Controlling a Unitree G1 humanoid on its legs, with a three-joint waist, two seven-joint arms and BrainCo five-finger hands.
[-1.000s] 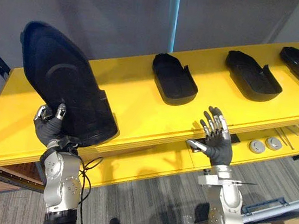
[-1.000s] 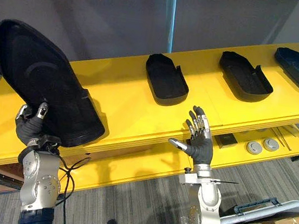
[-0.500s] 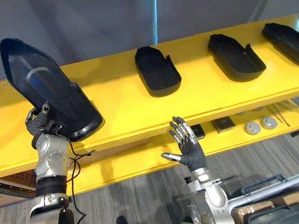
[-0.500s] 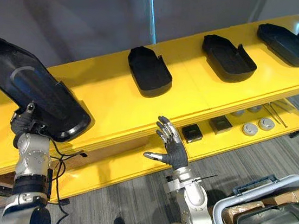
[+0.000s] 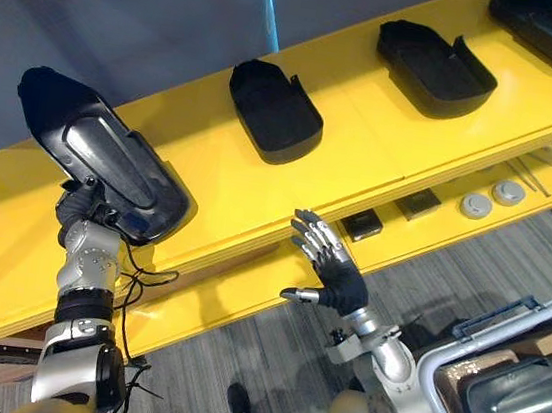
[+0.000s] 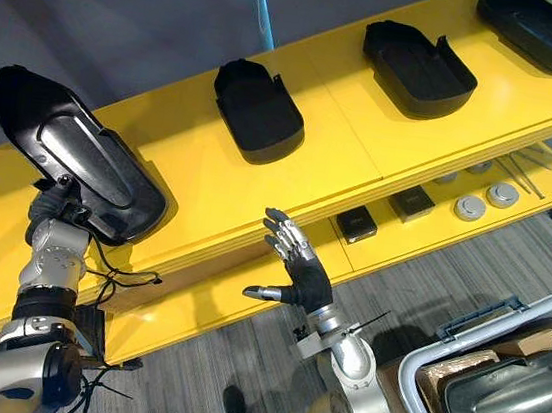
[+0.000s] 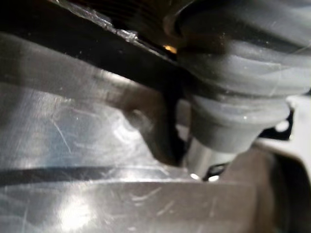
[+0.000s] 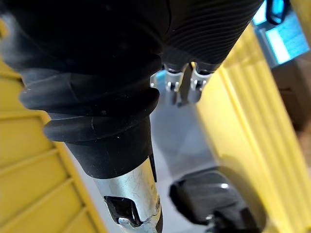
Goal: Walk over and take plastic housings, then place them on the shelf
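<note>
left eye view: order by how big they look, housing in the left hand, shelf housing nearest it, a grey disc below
1. held housing, though it is nearer the camera
2. shelf housing
3. grey disc

The held housing (image 5: 110, 161), gripped by the left hand (image 5: 79, 211) over the shelf (image 5: 228, 186), is seen as smooth black plastic with a soft sheen along its raised band. The near housing (image 5: 272, 113) and the far housing (image 5: 435, 57), laid on the shelf's top board, are seen as duller, matt black plastic. The shelf is coated in smooth yellow paint with a faint gloss. On its lower board two round discs (image 5: 475, 204) of pale, satin metal are seen. The right hand (image 5: 333, 274), before the shelf, is formed of silver metal fingers and a dark ribbed, rubbery cover. The floor (image 5: 268, 357) beneath the shelf is covered in grey, streaked, rough carpet.
</note>
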